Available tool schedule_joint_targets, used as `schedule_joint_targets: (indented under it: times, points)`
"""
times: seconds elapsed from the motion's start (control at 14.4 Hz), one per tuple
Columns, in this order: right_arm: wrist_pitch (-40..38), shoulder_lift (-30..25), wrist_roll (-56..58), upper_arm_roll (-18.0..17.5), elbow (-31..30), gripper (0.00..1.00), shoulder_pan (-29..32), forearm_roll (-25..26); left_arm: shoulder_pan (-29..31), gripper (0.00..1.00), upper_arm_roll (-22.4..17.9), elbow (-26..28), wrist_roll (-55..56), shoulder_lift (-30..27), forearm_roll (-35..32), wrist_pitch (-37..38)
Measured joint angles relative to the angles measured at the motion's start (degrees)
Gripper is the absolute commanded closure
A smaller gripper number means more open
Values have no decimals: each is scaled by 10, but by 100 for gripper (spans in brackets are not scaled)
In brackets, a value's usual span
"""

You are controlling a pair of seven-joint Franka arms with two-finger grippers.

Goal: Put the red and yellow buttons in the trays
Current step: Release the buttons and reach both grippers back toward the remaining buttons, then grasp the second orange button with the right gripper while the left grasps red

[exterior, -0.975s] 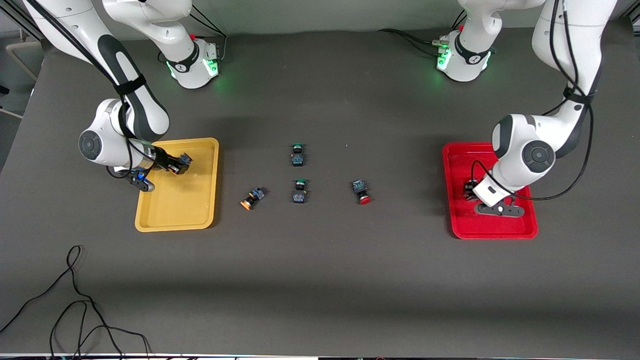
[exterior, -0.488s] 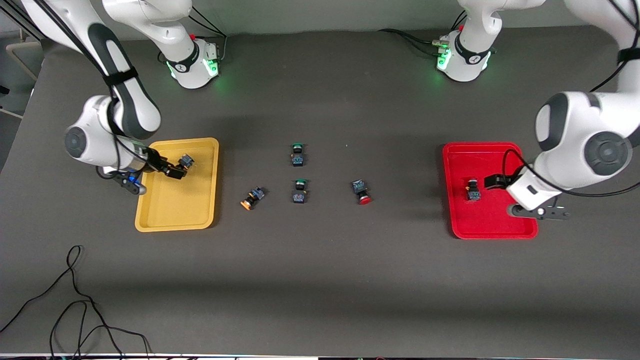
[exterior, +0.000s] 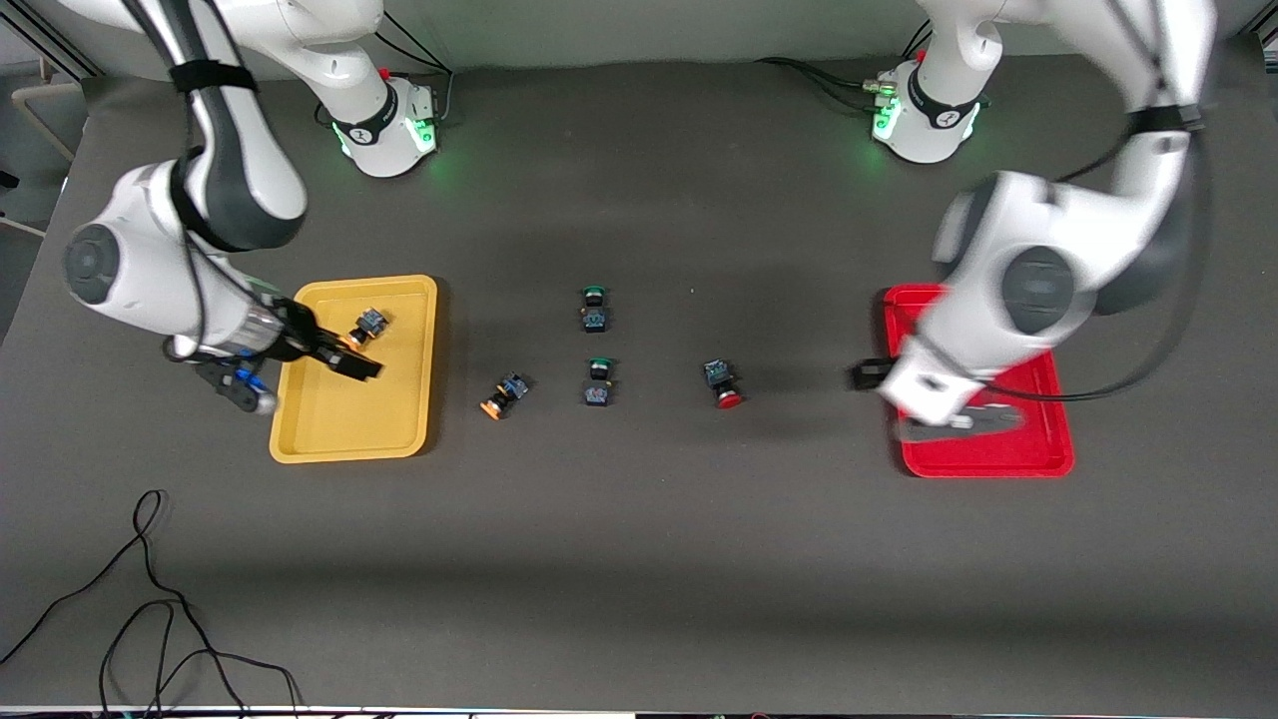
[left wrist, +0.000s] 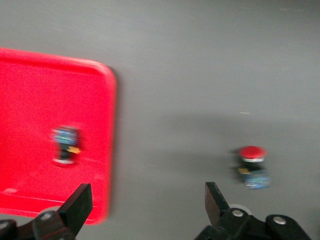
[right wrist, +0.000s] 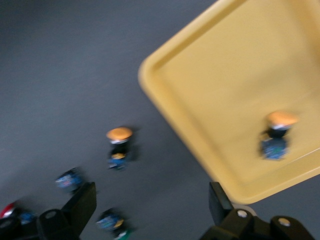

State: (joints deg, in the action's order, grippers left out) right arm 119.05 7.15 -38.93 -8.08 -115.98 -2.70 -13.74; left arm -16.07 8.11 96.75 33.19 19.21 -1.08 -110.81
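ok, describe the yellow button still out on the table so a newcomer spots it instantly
Start at the yellow tray toward the right arm's end of the table. On the dark table beside it, toward the middle, lies one yellow button. It is tipped on its side with an orange-yellow cap; the neighbours are green-capped or red-capped.

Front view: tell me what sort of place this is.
Probably a robotics lab bench for sorting trials: two arms bolted to a dark-covered table, a yellow tray and a red tray at its ends, small push-button switches between them, loose cables at the table's edge.
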Motion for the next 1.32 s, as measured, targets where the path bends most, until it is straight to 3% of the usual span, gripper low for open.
schedule_joint_targets:
  times: [0.21,0.7,0.84,0.91,1.04,1.11,1.25,1.32]
  points:
    - [5,64,-60,-55,49,0,-7,5,-81,0,2,-48,108,61,-1,-38]
    - [130,206,-74,-65,61,0,-29,20,-132,1,1,-31,201,201,-4,-201]
    - [151,222,-111,-67,52,0,-39,53,-135,9,0,-24,215,218,-4,-216]
    - [154,225,-130,-73,49,0,-41,66,-135,22,0,-23,221,220,-4,-216]
    - [162,228,-169,-84,44,0,-46,92,-135,63,-1,-21,227,220,-5,-216]
    - [168,232,-183,-86,41,0,-50,100,-135,76,-2,-20,228,221,-5,-216]
    - [187,243,-197,-86,32,1,-63,106,-135,83,-2,-20,230,221,-5,-216]
    - [195,248,-199,-86,27,8,-67,112,-135,84,-3,-20,230,221,-5,-216]
